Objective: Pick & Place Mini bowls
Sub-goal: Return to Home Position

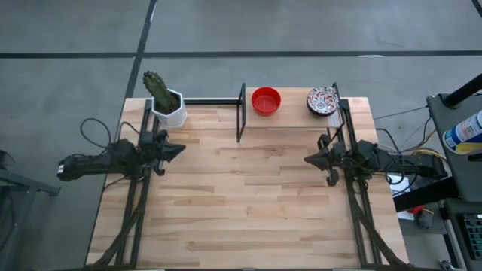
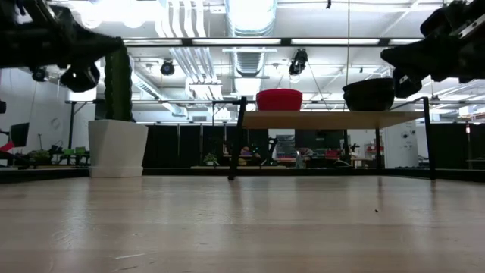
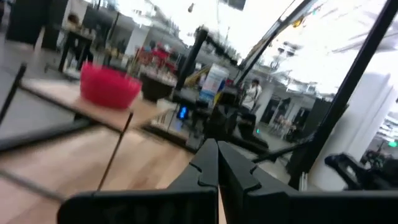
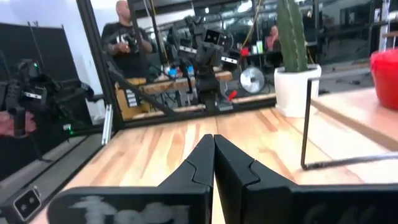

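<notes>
Two mini bowls stand on a raised wooden shelf at the table's far edge: a plain red bowl (image 1: 266,100) (image 2: 279,99) (image 3: 109,86) and a floral patterned bowl (image 1: 322,101) (image 2: 369,95) to its right. The other bowls are out of view. My left gripper (image 1: 181,148) (image 3: 217,152) hovers shut above the table's left side, pointing right. My right gripper (image 1: 307,159) (image 4: 214,146) hovers shut above the right side, pointing left. Both are apart from the bowls.
A white hexagonal pot with a green cactus (image 1: 164,102) (image 2: 117,144) (image 4: 293,68) stands at the far left corner. The shelf (image 1: 301,120) rests on thin black legs (image 2: 235,140). A person (image 4: 127,46) stands beyond the table. Bare wood (image 1: 248,196) lies between the arms.
</notes>
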{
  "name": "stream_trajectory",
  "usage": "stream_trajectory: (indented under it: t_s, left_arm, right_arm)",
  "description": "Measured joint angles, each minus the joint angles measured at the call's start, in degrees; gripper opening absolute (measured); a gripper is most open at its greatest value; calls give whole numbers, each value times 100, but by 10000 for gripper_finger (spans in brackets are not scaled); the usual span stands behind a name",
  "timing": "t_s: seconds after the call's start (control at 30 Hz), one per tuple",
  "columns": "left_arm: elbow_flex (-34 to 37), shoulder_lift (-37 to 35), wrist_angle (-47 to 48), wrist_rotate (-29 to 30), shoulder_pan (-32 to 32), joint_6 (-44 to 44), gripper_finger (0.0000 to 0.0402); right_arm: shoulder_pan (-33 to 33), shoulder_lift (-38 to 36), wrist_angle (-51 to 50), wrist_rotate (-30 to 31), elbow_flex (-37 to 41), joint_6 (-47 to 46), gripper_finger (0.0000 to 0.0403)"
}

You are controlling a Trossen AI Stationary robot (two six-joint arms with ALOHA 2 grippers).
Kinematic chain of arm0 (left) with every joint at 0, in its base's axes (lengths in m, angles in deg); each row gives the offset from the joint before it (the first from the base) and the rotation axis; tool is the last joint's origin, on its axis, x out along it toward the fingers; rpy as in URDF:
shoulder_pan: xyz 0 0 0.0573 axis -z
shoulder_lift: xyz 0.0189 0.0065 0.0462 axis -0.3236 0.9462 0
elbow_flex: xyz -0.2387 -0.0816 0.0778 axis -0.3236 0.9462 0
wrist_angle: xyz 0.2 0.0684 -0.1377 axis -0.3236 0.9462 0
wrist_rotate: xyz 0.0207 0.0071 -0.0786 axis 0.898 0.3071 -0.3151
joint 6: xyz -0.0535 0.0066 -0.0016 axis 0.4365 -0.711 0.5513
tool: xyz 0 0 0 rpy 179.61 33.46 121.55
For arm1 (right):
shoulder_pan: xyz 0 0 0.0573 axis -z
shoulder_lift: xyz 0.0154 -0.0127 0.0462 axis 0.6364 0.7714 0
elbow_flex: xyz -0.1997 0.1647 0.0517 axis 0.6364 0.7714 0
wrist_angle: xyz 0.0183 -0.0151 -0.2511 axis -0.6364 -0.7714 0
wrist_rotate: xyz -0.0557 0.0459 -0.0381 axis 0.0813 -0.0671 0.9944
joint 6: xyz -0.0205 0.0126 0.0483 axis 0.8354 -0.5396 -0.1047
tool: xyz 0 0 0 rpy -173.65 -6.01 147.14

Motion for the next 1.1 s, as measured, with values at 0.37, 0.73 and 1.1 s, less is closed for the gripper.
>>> stream_trajectory:
  t_s: [0.37,0.73,1.1]
  left_arm:
    - [381,76,495,-36,0,121,0]
    - [384,120,490,-17,0,121,0]
    - [392,120,474,-11,0,119,0]
  right_arm:
    - [-1,114,-150,-1,0,0,9]
    - [-1,122,-150,-3,0,2,9]
    - [-1,122,-150,-3,0,2,9]
